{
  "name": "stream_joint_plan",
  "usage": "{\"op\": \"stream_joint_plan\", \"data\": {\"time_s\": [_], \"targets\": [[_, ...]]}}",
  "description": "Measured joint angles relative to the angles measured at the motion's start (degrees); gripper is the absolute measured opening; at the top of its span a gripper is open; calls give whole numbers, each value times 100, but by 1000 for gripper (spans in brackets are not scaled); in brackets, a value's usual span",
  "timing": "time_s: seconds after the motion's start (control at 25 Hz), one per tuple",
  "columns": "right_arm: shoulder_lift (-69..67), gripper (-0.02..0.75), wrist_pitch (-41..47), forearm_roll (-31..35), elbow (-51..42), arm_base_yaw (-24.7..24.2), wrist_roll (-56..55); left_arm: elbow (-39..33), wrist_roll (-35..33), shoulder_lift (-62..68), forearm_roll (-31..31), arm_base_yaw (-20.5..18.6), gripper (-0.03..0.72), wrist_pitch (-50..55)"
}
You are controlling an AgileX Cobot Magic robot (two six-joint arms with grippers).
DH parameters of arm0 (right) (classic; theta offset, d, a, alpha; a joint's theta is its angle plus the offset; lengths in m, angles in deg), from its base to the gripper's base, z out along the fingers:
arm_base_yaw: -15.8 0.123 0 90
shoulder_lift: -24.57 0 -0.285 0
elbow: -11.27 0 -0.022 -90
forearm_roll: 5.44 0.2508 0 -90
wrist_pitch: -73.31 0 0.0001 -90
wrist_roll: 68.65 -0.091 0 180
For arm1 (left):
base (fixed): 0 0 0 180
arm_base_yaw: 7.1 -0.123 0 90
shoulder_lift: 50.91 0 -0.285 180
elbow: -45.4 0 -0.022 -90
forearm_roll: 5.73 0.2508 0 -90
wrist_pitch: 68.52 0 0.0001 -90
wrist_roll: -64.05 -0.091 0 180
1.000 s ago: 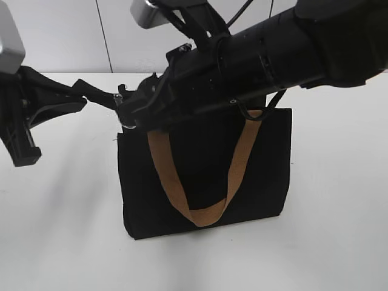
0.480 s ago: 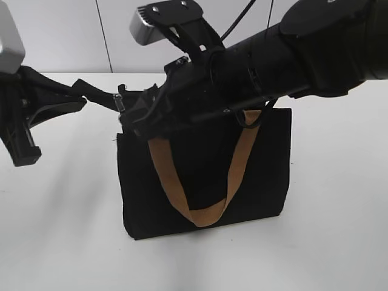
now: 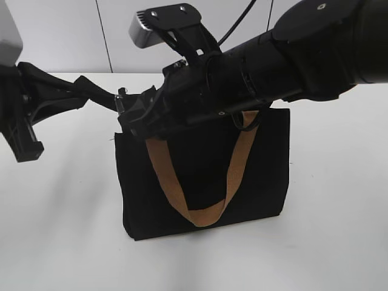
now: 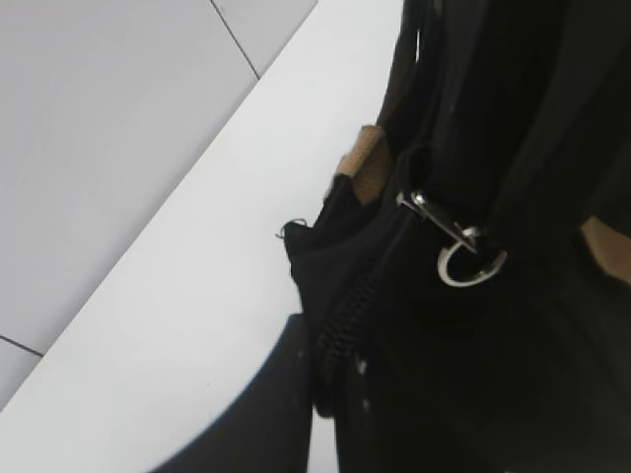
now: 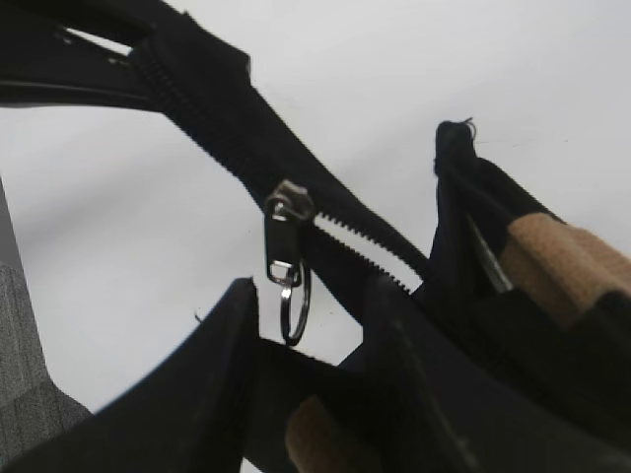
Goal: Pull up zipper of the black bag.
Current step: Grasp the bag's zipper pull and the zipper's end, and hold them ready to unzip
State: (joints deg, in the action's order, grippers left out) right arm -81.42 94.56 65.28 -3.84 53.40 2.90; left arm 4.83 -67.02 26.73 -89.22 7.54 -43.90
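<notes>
The zipper (image 5: 289, 229), a small silver slider with a ring pull hanging free beneath it, sits on the black track near the left end of the bag's (image 3: 206, 182) top edge, the teeth beyond it parted in the right wrist view; it also shows in the left wrist view (image 4: 454, 241) and as a glint in the exterior view (image 3: 120, 97). Over the last second the right arm has lowered and swung slightly back, and the ring that hung below its tip is no longer visible in the exterior view. The right claw (image 5: 306, 325) stands open with its fingers just beside the ring, gripping nothing. The left claw (image 4: 296, 394) holds the stretched tail of the track taut, closed on it as far as the views show. The tan handle (image 3: 197, 212) droops down the bag's front, and the bag stands upright on the white desk (image 3: 339, 230). The pull appears not yet made; the ring is probably still to be caught.
</notes>
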Motion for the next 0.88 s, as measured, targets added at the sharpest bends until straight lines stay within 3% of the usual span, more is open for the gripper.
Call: {"op": "stream_joint_plan", "data": {"time_s": [0.68, 0.88], "targets": [[474, 284, -105, -264, 0, 0, 27, 341, 0, -39, -64, 0, 15, 55], [474, 284, -298, -320, 0, 0, 850, 341, 0, -39, -76, 0, 15, 62]]}}
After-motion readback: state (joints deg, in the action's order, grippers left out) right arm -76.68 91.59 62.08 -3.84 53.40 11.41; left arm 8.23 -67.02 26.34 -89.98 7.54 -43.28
